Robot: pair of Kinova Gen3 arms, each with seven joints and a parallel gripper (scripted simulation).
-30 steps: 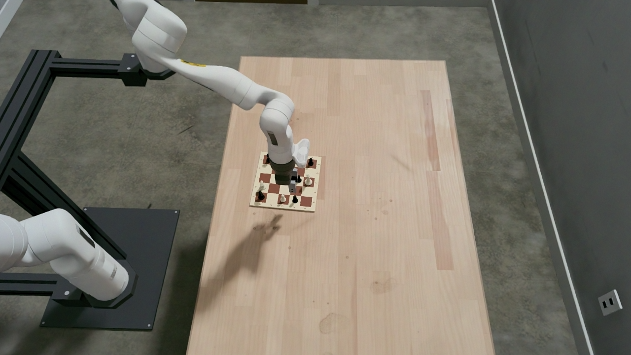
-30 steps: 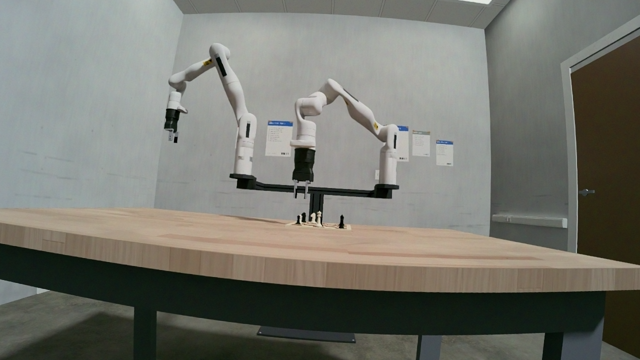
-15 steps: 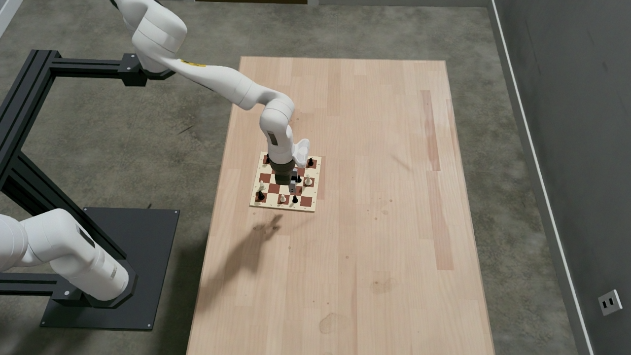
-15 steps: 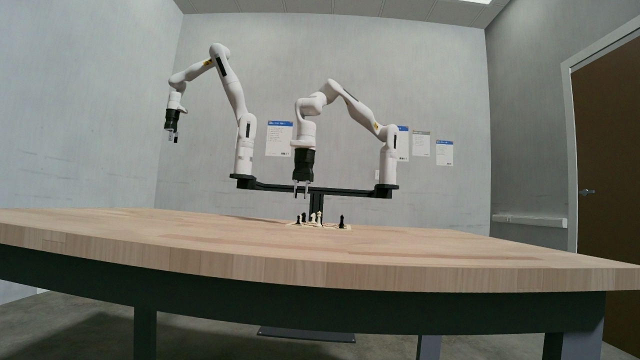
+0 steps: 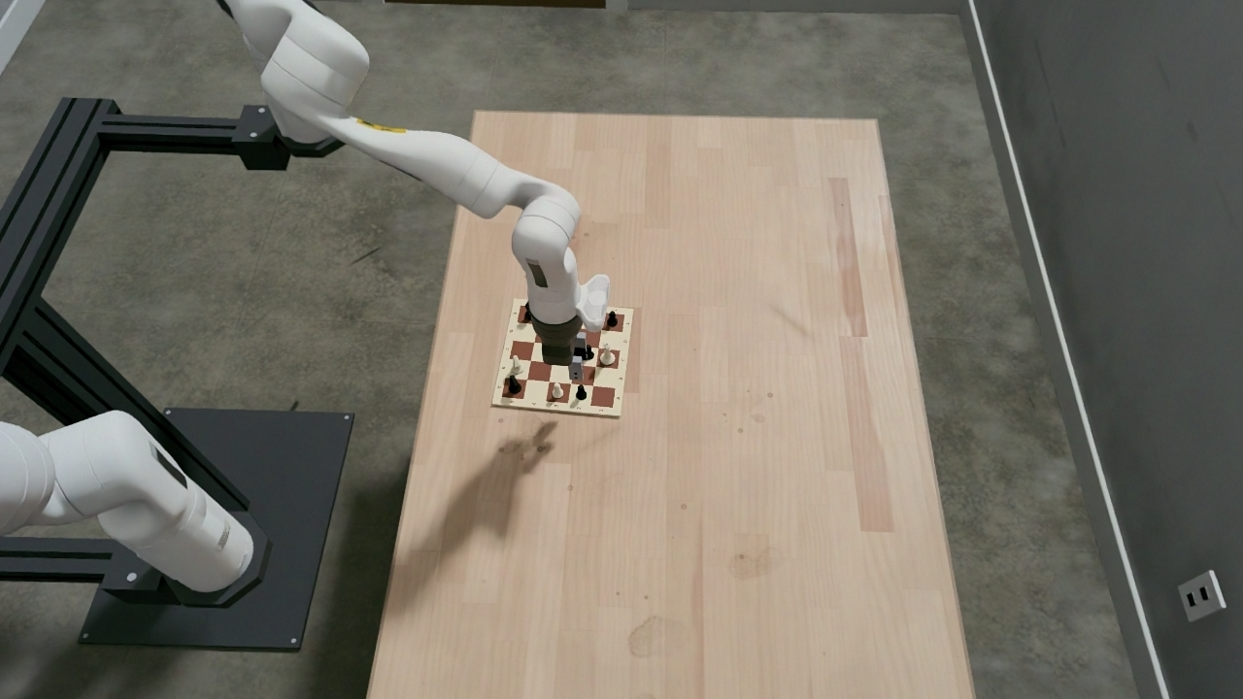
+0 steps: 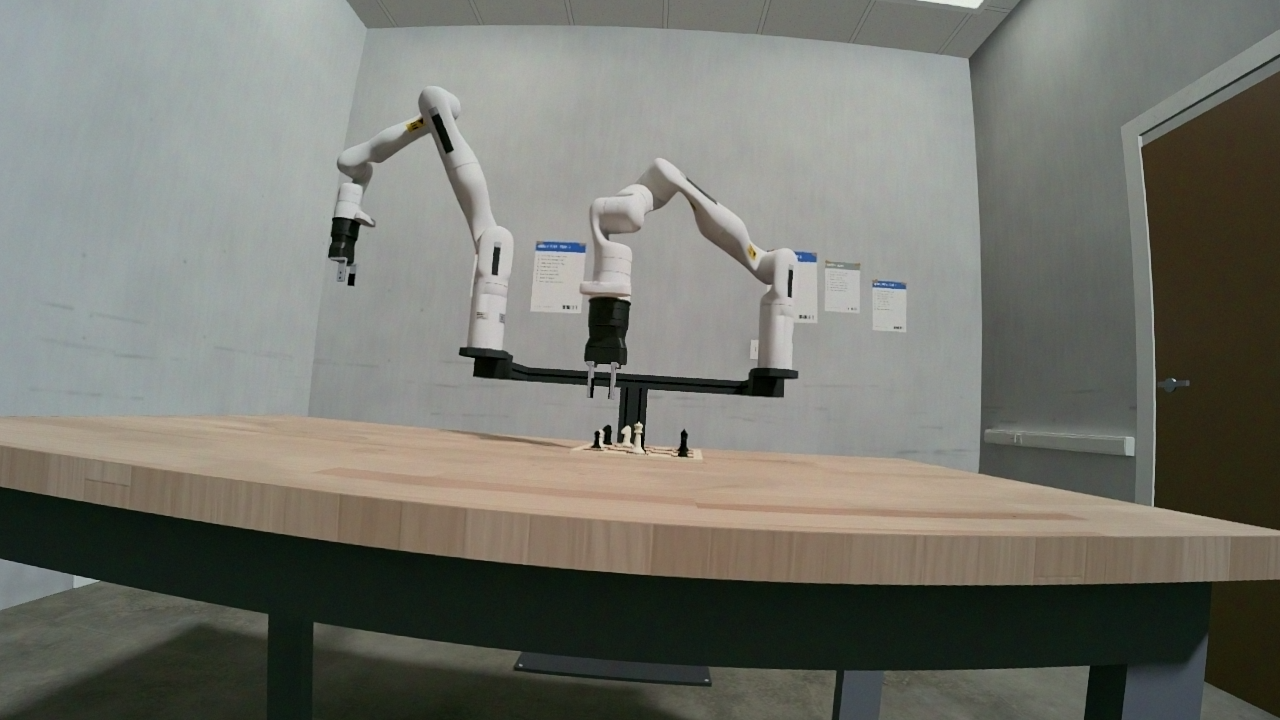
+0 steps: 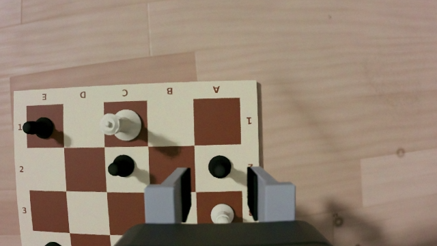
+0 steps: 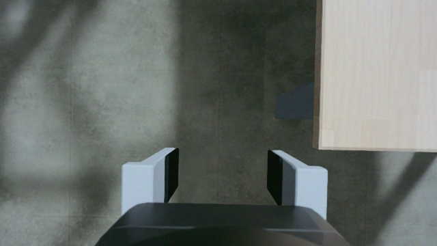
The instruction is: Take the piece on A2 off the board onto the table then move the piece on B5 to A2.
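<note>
Top view: jaws point(image 5: 577, 356) point(image 6: 601, 395) apparently above board point(image 5: 602, 396) point(image 6: 657, 455) point(image 7: 217, 121)

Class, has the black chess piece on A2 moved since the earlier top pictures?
No. In the top view, the black chess piece keeps its place against the chessboard, shifting in no direction.
</note>
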